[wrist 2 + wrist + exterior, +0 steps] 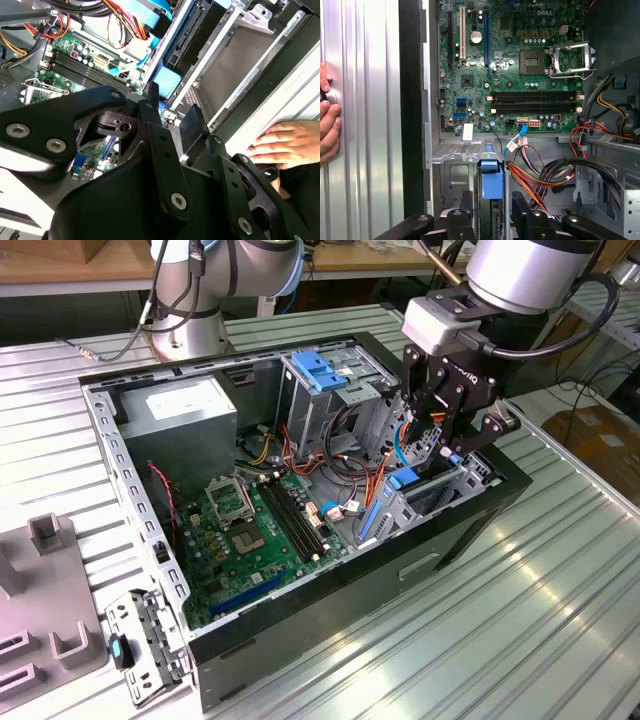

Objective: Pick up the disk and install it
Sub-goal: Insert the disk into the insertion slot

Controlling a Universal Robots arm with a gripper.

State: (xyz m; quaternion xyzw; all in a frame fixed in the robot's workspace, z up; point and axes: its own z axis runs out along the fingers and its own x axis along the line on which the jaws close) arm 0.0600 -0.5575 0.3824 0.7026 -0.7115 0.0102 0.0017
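Black linkage of the gripper [492,196] is closest to the lens in both wrist views, its bolted arms fanning out from the body. The 2 fingers [519,205] stand parted, wider than the blue piece between them. A sliver of gap shows on each side, so they grip nothing.

The disk [491,182] sits edge-on in the metal drive bay [452,172], centred between the fingertips and just ahead of them (only its blue rail end shows clearly). The second wrist view agrees: the gripper [172,100] is spread, with the disk [166,82] just past the tip of 1 of the fingers [152,100].

A bundle of orange, red and black cables [545,175] runs just beside 1 finger. The green motherboard [520,60] lies well beyond the fingertips, on the floor of the case [412,125].

A person's hand [326,120] rests on the ribbed metal table [365,125], outside the black case wall and well apart from the fingers. It also shows in the second wrist view [285,145].

In the exterior view the gripper [455,452] hangs fingers-down over the drive bay [440,495] at the case's end. The grey power-supply box [185,410] sits at the opposite end, far from the fingers. The blue latch [318,370] tops the metal cage between the 2.
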